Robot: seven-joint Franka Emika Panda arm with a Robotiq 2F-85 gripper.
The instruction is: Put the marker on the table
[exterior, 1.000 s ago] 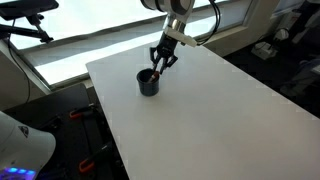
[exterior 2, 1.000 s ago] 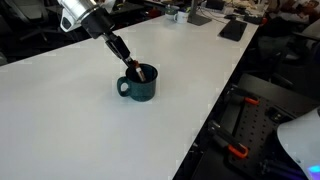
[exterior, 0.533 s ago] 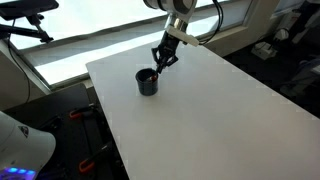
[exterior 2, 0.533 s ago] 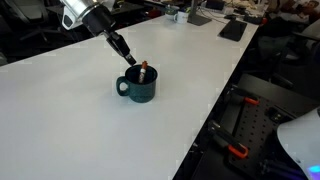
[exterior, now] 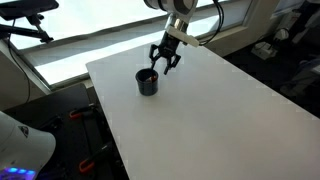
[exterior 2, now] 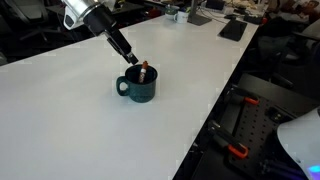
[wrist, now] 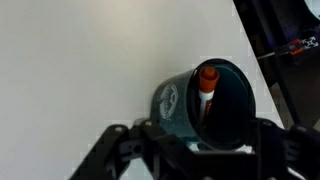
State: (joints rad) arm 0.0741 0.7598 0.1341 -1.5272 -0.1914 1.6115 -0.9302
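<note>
The table (exterior: 200,110) lay broad and white beneath the pincer (exterior: 165,68), and I judged the cup was where the marker had to end up. The dark cup (exterior 2: 139,88) stood upright on it, just below and ahead of the pincer's tips. I took that to be why the arm leaned in at a slant, lining the tips up over the cup's mouth. In the wrist view the jaws stood well apart, one finger to either side of the cup (wrist: 215,100), with nothing between them: the pincer (wrist: 192,140) was open and held nothing.

The marker (wrist: 207,90) leaned inside the cup, orange end up, just ahead of the tips and apart from them. It was already in, so I judged the release had been made.

The cup wall hid most of the marker's body. The bottom edge of the wrist view cut off the lower part of the pincer. In an exterior view only the marker's (exterior 2: 145,70) tip showed above the rim.
</note>
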